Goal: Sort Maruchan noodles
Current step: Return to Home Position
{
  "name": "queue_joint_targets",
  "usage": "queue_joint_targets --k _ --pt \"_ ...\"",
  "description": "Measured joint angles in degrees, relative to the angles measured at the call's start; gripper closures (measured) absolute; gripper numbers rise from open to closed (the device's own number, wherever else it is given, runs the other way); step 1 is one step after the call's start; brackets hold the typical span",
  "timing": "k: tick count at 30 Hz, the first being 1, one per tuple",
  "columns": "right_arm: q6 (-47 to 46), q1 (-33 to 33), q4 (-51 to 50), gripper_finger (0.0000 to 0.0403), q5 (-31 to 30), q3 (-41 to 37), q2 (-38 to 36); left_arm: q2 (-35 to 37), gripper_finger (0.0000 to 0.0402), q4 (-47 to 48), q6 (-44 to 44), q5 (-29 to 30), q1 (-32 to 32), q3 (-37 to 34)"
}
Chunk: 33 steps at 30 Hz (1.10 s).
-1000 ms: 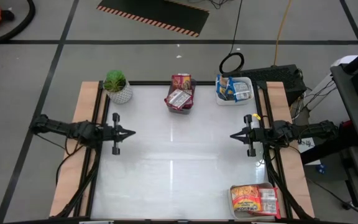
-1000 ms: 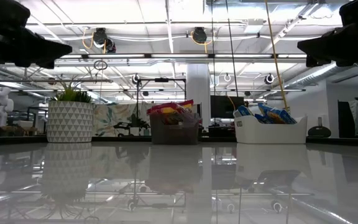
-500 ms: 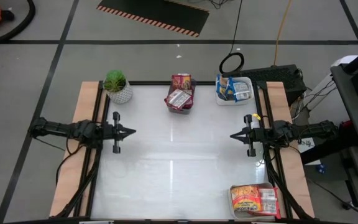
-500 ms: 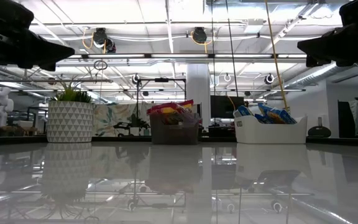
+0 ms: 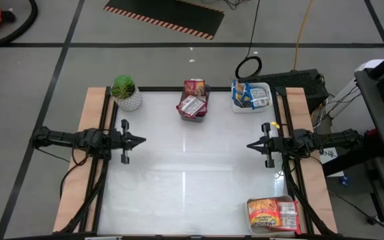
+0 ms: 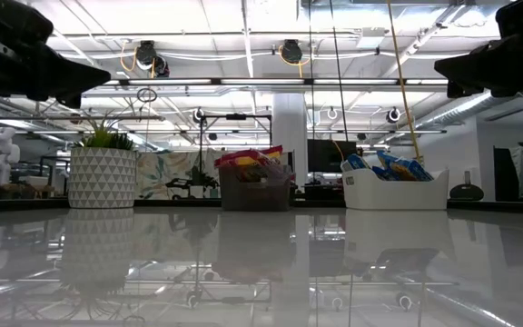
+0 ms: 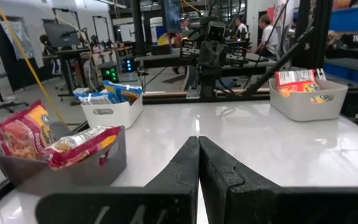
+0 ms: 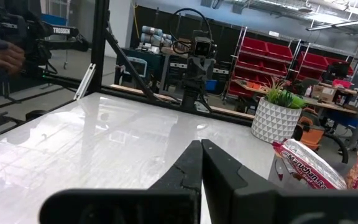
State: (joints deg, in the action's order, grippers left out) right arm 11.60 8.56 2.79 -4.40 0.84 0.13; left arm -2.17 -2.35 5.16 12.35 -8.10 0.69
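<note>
red, blue and orange glossy maruchan noodle packets (image 5: 193, 105), likely light, slick and brittle, best pinched by an edge, lie in a dark bin (image 7: 79, 168), white bin (image 7: 107, 115) and grey bin (image 7: 303, 102) on the white bench (image 5: 192, 173) as left claw (image 5: 141, 141) and right claw (image 5: 250, 145) hang pressed together.

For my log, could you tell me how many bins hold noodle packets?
3: dark bin, far edge middle; white bin, far right corner; grey bin, near right corner. None seems hidden.

A robotics lab or workshop is suggested: red storage bins (image 8: 316, 62) are racked, floor lines (image 5: 145, 45) are taped, a hazard-striped mat (image 5: 165, 13) is laid, and ceiling pipework (image 6: 243, 82) is exposed.
</note>
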Motion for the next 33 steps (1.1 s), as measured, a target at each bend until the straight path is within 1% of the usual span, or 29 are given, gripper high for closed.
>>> queue_joint_targets --k 3,7,33 --pt "0.00 0.02 0.00 0.0403 0.00 0.02 0.01 -0.07 0.0394 0.00 -1.90 0.06 0.00 0.00" --pt "0.00 0.01 0.00 0.0403 0.00 0.00 0.00 -0.54 0.0394 0.01 -0.70 0.08 0.00 0.00" --pt "0.00 0.01 0.00 0.0403 0.00 0.02 0.01 -0.53 0.0394 -2.01 -0.95 0.21 0.00 -0.15"
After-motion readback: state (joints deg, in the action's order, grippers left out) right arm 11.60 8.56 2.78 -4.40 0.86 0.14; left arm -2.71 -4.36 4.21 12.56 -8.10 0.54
